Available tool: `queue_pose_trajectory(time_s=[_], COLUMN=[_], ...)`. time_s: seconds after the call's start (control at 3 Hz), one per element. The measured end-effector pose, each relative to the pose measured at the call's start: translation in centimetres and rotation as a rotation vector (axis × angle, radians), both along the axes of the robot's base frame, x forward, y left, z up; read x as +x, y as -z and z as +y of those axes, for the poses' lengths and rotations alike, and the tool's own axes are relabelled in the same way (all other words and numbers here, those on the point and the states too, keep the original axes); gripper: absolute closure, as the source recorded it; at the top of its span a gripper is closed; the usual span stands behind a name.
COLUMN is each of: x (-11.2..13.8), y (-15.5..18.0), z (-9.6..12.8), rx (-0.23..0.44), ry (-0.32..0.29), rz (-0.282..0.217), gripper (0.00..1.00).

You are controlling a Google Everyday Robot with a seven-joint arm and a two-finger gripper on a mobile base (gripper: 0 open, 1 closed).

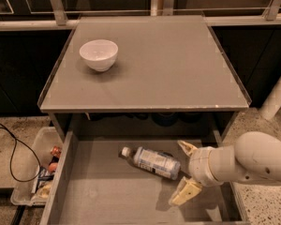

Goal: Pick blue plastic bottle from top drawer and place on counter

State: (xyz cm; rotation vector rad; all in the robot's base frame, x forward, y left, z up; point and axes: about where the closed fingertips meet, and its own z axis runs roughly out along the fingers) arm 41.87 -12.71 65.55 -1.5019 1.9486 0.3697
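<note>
Reaching into the top drawer (pixel 103 196) from the right with the pincer (pixel 182 171), spread wide and gripping nothing. Pale fingers (pixel 185 193) either side of the base end of the blue plastic bottle (pixel 154 162); touching or not, cannot tell. Bottle flat on its side on the drawer floor, near the middle, white cap pointing left and slightly back. Up on the table (pixel 178 64), toward the back-left corner, a white bowl (pixel 99 54), upright. Left of the drawer, on the speckled floor (pixel 23 125), a pale bin (pixel 30 172) of clutter and a black cable (pixel 11 149).
</note>
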Motion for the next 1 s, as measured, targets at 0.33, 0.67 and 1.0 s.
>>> queue_pose_trajectory(time_s=[0.33,0.67,1.0], x=[2.9,4.1,4.2], y=[2.1,4.1,4.1], z=[1.1,2.5,2.7], rx=[-0.016,-0.023,-0.023], ry=[0.009,0.019,0.018], rz=[-0.01,0.005,0.004], gripper=[0.0,0.0,0.19])
